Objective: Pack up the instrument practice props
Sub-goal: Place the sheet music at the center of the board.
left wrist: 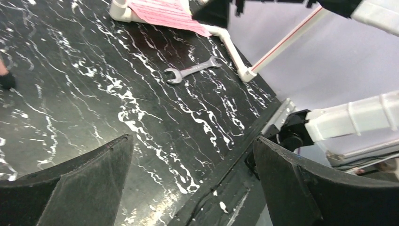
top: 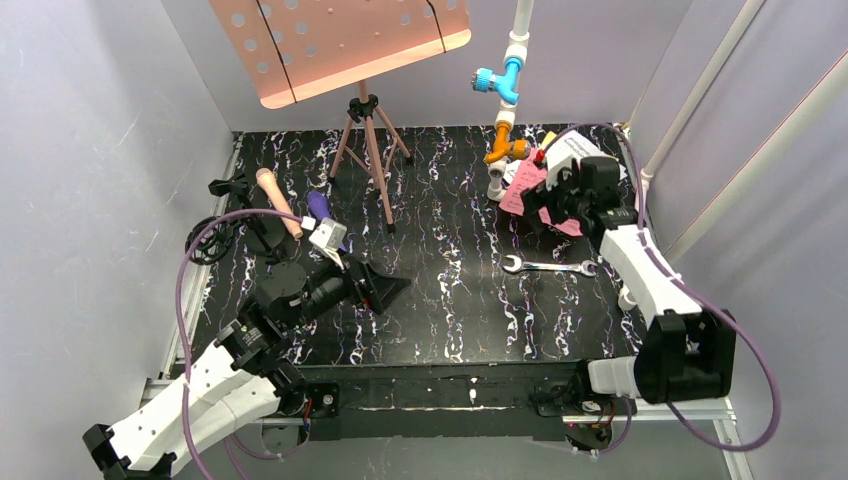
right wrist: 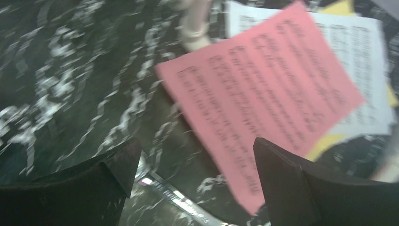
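Note:
The salmon-pink music rest [top: 340, 45] stands on tripod legs [top: 370, 150] at the back. A peach microphone [top: 278, 200] and a purple microphone [top: 322, 212] are at the left by a black mic holder [top: 240, 190]. My left gripper [top: 398, 285] [left wrist: 193, 138] hangs open over bare table, nothing between its fingers. My right gripper [top: 548, 212] [right wrist: 195, 141] is open just above the music sheets at the back right. There the pink sheet [right wrist: 268, 103] [top: 522, 187] lies across a white sheet [right wrist: 357, 61] and a yellow one [right wrist: 329, 141].
A silver wrench [top: 548, 266] [left wrist: 193, 70] lies right of centre. A white pipe with blue and orange valves [top: 510, 90] rises at the back, next to the sheets. White walls enclose the black marbled table [top: 450, 300]. Cables loop at the far left.

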Tool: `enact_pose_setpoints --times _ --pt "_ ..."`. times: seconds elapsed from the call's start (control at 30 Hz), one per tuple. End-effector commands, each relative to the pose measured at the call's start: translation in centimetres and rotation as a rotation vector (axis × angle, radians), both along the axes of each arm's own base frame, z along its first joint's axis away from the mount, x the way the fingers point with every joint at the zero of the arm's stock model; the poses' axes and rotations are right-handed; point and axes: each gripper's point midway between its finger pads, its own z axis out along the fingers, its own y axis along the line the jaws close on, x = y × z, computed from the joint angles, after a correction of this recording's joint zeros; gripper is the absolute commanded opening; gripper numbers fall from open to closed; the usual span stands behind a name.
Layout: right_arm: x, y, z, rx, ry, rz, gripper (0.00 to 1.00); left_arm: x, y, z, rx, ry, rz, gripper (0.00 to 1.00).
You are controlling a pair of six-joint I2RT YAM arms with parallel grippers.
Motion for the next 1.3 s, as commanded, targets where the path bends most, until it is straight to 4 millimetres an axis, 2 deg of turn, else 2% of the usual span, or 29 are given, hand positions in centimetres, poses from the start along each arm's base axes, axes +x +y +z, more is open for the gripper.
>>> enact_pose_setpoints --times 0.0,0.1,0.17,0.27,0.3,0.4,0.57,0.77,0.87,0.97,1.17,1.27 --pt "-5.7 4.2 0.1 0.161 0.022 0.326 0.98 0.8 1.6 0.7 0.159 -0.058 0.043 0.98" --pt "-7.5 4.5 0.3 0.245 0.017 0.395 0.98 1.1 1.7 1.4 0.213 -0.1 0.029 0.98" --pt "-8.1 4.2 0.2 0.278 0.021 0.408 0.98 1.5 1.9 2.3 0.252 -0.144 0.034 0.98" --pt "-8.7 4.6 0.1 0.32 0.034 0.437 0.98 3.1 2.4 3.3 0.313 -0.191 0.09 0.98" --pt "-8.6 4.1 0.1 0.333 0.031 0.425 0.98 3.7 2.4 3.5 0.333 -0.209 0.101 0.98" --pt "-8.9 4.1 0.0 0.353 0.033 0.437 0.98 5.8 1.8 4.3 0.37 -0.258 0.125 0.98" --pt "-9.2 4.0 -0.2 0.364 0.034 0.446 0.98 9.0 0.4 6.4 0.289 -0.382 0.131 0.98" --pt "-9.4 4.1 -0.2 0.372 0.033 0.459 0.98 13.2 1.3 6.9 0.182 -0.401 0.195 0.98" --pt "-9.4 4.2 -0.1 0.376 0.034 0.464 0.98 15.2 0.8 5.5 0.203 -0.376 0.198 0.98" --pt "-9.6 4.3 0.0 0.38 0.034 0.47 0.98 17.4 0.5 3.0 0.252 -0.325 0.221 0.98" --pt "-9.7 4.4 0.1 0.387 0.033 0.477 0.98 21.6 1.9 -0.4 0.36 -0.281 0.381 0.97" --pt "-9.7 4.5 0.2 0.39 0.03 0.48 0.98 23.8 2.6 -1.3 0.394 -0.264 0.455 0.88"
